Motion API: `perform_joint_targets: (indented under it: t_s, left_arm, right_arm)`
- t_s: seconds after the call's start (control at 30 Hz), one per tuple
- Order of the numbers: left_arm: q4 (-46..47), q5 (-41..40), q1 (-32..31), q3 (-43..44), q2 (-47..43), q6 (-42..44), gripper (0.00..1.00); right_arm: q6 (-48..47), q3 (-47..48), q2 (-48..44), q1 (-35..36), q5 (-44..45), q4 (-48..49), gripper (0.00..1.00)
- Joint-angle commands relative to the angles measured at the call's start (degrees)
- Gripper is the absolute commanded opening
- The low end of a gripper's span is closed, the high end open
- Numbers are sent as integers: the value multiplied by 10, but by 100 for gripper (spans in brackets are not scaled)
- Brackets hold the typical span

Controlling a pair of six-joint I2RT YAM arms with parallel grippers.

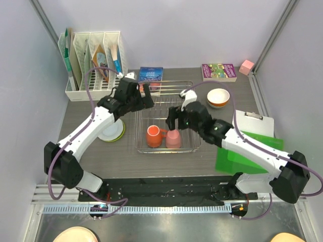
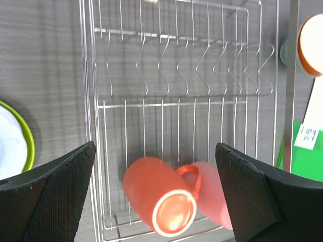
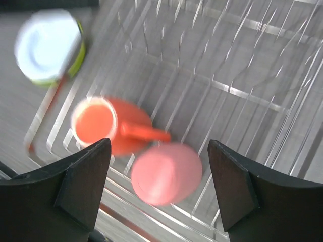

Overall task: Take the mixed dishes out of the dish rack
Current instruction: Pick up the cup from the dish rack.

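Grey counter [image 1: 242,88] carried the dish rack [image 1: 166,151], whose near end held the orange mug [image 1: 153,135] and pink cup [image 1: 173,139], so unloading looked only partly done. Left of the rack sat the lime-green plate [image 1: 121,134]; right of it, the cream-white bowl [image 1: 218,96]. Above the rack, the left end effector [image 2: 155,146] and right end effector [image 3: 159,142] gaped wide, holding nothing.
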Motion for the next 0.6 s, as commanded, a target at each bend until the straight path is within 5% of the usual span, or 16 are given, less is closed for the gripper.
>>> perform_joint_targets:
  t_s: [0.0,0.13,0.57]
  left_arm:
    - [74,46,7,-41,-45,4,100]
    - [96,30,5,-88,-100,7,100]
    - [106,16,6,-151,-149,7,100]
  right_arm:
    - [-39,-85,-42,36,43,84,83]
    - [-32,-148,-100,38,47,136,85]
    - [-9,-174,-63,42,-32,136,86]
